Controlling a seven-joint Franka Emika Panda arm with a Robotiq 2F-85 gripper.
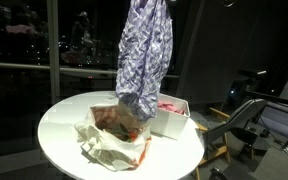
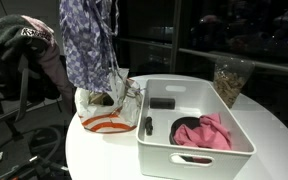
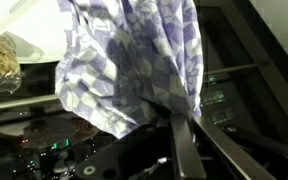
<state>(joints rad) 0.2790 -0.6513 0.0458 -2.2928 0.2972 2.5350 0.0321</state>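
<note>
A purple-and-white checked cloth (image 1: 144, 55) hangs high above the round white table (image 1: 64, 125), and its lower end dangles over an open white bag with orange stripes (image 1: 109, 140). The cloth (image 2: 87, 45) and the bag (image 2: 104, 118) show in both exterior views. In the wrist view my gripper (image 3: 176, 120) is shut on the top of the cloth (image 3: 134, 60). The gripper itself is above the frame in both exterior views.
A white bin (image 2: 194, 160) stands beside the bag and holds a pink cloth (image 2: 204, 132) and a black object (image 2: 162, 103). A clear snack bag (image 2: 229, 78) stands behind the bin. A chair draped with clothes (image 2: 24, 50) and other chairs (image 1: 249, 120) surround the table.
</note>
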